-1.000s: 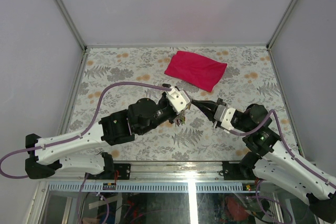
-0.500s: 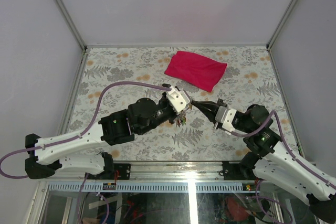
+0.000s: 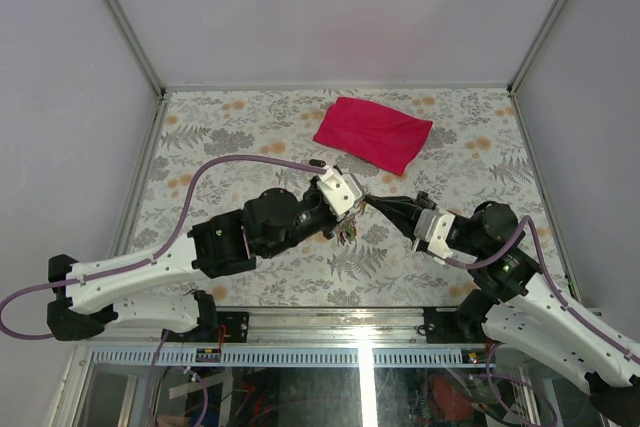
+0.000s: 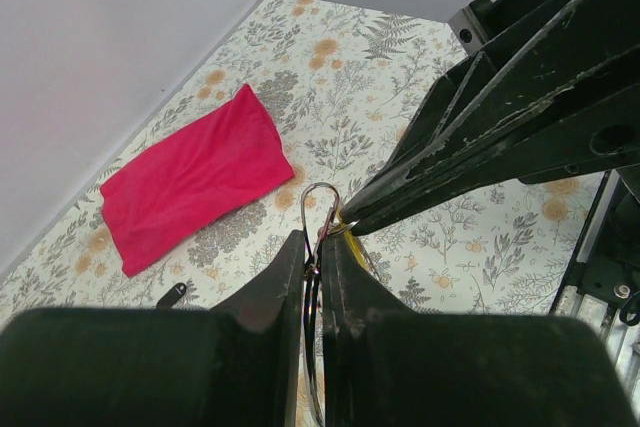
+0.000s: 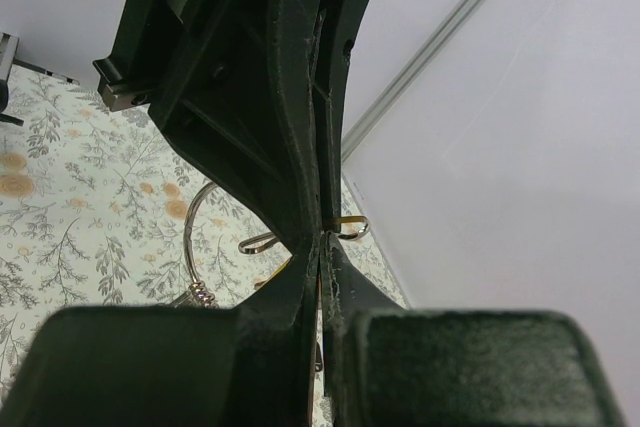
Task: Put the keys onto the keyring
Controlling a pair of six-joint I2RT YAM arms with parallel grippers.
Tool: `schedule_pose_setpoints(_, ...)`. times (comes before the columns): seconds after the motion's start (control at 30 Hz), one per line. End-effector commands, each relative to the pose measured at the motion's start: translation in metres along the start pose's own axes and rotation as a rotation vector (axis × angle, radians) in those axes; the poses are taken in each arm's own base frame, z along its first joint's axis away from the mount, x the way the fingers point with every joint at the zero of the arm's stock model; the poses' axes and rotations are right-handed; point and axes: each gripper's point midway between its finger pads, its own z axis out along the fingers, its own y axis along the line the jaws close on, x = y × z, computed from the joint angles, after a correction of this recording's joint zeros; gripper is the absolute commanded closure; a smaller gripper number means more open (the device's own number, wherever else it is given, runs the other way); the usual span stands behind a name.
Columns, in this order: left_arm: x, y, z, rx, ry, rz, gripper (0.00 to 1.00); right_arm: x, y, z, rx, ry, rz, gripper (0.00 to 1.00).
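Note:
My left gripper (image 3: pixel 350 201) is shut on the thin silver keyring (image 4: pixel 320 193), holding it above the middle of the table. A bunch of small coloured keys (image 3: pixel 347 233) hangs from the ring below it. From the right, my right gripper (image 3: pixel 368 203) comes in shut, its tips (image 4: pixel 350 225) against the ring's open hooked end (image 5: pixel 350 228). A sliver of the yellow key (image 4: pixel 352 235) shows pinched at those tips. In the right wrist view the ring's curve (image 5: pixel 192 227) shows left of my shut fingers (image 5: pixel 300 277). The red key is visible in the bunch.
A magenta cloth (image 3: pixel 373 134) lies at the back of the floral table (image 3: pixel 230 127), beyond both grippers. A small black object (image 4: pixel 172 295) rests on the table near the cloth. White walls with metal frame posts (image 3: pixel 120 17) enclose the table.
My right arm's wrist has drawn back a little toward the near right, while its tips stay at the ring. The left arm and the keyring have barely moved.

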Motion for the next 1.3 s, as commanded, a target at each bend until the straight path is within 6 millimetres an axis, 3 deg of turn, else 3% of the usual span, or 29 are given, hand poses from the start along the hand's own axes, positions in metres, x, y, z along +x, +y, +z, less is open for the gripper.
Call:
schedule_pose_setpoints(0.0, -0.034, 0.008, -0.005, -0.024, -0.105, -0.044, 1.0, -0.03, -0.009, 0.004, 0.004, -0.092, -0.047, 1.0)
schedule_pose_setpoints(0.73, -0.029, -0.003, -0.002, 0.038, -0.076, -0.011, 1.0, -0.022, -0.027, 0.004, 0.093, -0.049, -0.065, 1.0)
schedule_pose_setpoints(1.07, -0.021, -0.006, 0.003, 0.043, -0.043, -0.002, 1.0, -0.027, -0.034, 0.001, 0.13, -0.058, -0.073, 1.0)
schedule_pose_setpoints(1.27, -0.017, -0.005, 0.005, 0.029, -0.022, -0.005, 1.0, -0.032, -0.028, 0.0, 0.098, -0.078, -0.074, 1.0)
